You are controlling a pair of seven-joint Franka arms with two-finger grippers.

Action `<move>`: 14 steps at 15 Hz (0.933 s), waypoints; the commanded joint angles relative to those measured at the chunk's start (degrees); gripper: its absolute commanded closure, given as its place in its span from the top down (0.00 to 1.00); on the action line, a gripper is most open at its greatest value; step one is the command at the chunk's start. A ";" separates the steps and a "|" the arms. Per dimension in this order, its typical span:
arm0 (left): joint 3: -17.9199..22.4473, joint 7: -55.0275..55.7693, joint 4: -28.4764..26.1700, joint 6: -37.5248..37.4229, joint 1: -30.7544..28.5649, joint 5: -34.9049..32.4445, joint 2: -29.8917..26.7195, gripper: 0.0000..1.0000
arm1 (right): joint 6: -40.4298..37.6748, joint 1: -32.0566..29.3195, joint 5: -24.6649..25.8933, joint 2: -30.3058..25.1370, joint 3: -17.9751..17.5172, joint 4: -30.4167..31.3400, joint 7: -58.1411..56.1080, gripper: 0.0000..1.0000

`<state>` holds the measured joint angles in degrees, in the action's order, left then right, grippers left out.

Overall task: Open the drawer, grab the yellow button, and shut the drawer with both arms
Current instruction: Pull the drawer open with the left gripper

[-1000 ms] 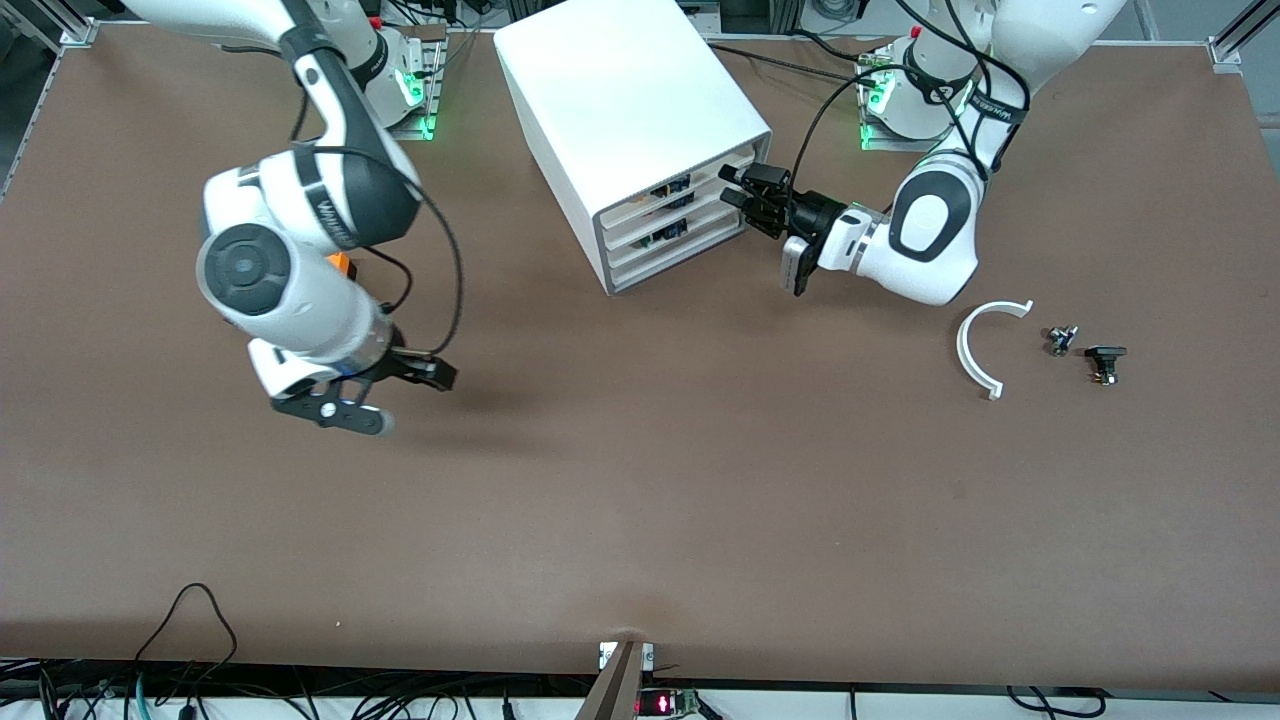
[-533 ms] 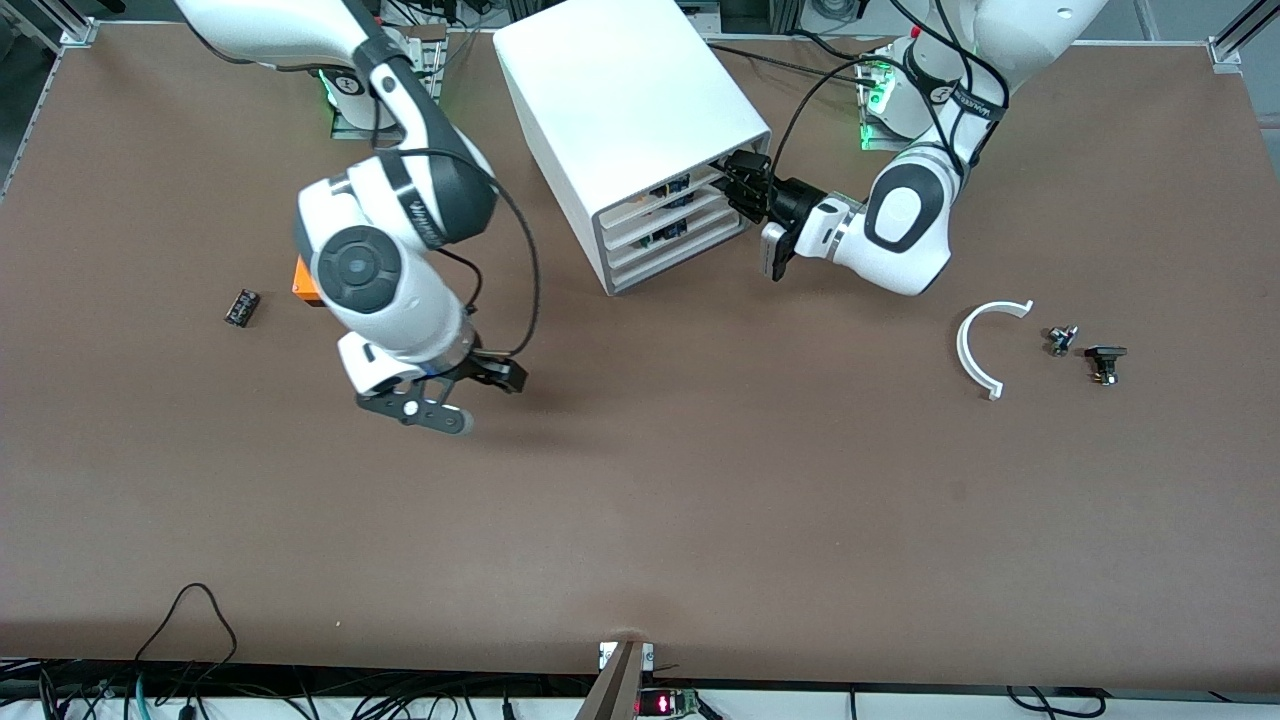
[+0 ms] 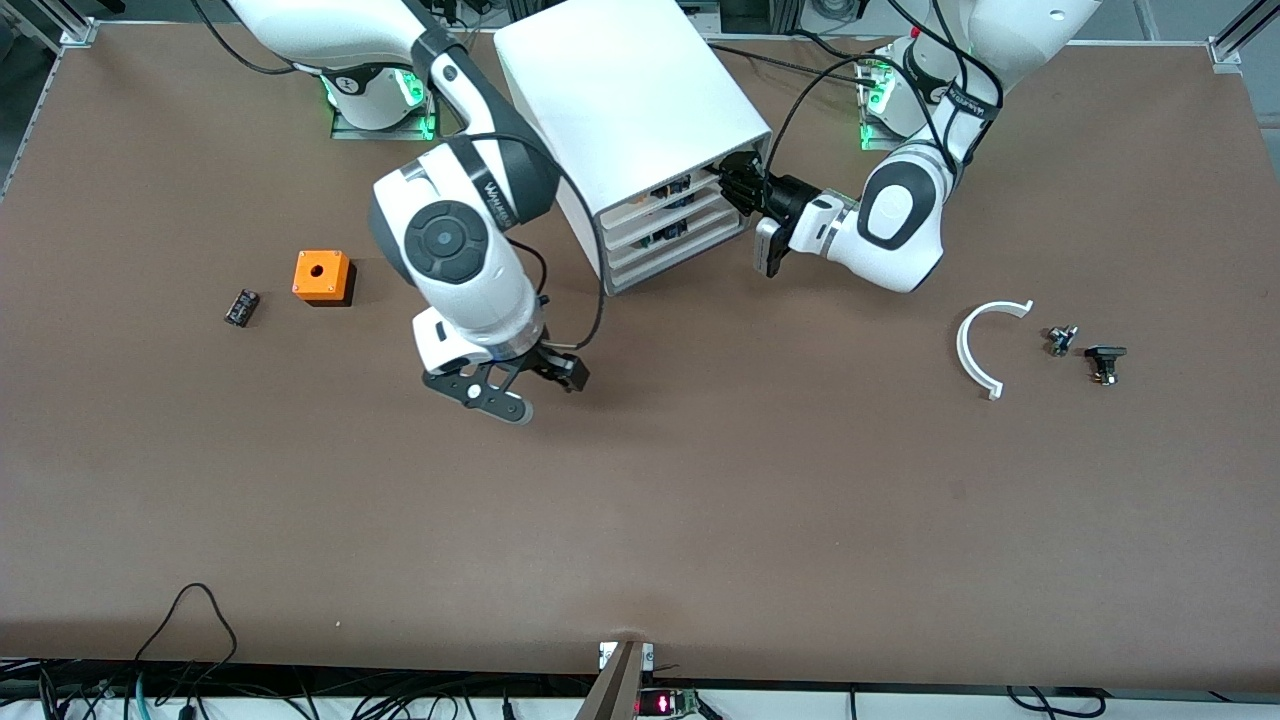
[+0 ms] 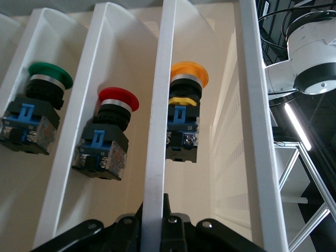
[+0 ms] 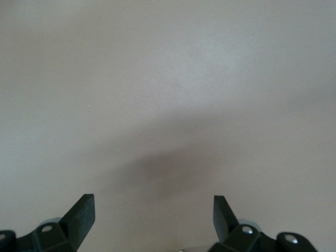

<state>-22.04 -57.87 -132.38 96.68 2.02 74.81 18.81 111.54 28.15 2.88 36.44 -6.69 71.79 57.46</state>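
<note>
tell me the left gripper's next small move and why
Probably close on the drawer front edge and pull straight out. The left gripper is at the cabinet front, a white drawer edge running between its fingers, with the yellow-capped button inside and every drawer still in. The right gripper hangs open over bare table.

The front camera looks down from high across the table (image 3: pixel 700 520), facing both arm bases. The left wrist camera sits close behind the left gripper (image 3: pixel 735 185), facing into the cabinet (image 3: pixel 625 100), whose drawer fronts (image 4: pixel 157 131) both views share. The right wrist camera looks straight down past the right gripper (image 5: pixel 152 210) at bare tabletop.
</note>
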 commanded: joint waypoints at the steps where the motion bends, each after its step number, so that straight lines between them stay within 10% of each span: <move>1: 0.86 -0.31 2.47 0.79 -2.45 0.87 1.83 0.00 | -0.44 0.94 0.81 2.58 0.10 -4.11 2.30 1.00; 14: 1.74 12.34 19.52 3.16 -11.06 -19.35 8.42 0.00 | -4.39 3.75 0.81 2.85 0.01 -9.11 12.23 1.00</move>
<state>-20.51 -48.42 -116.76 96.11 -8.37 60.00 24.44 109.77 30.40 2.88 38.52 -6.69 66.39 66.35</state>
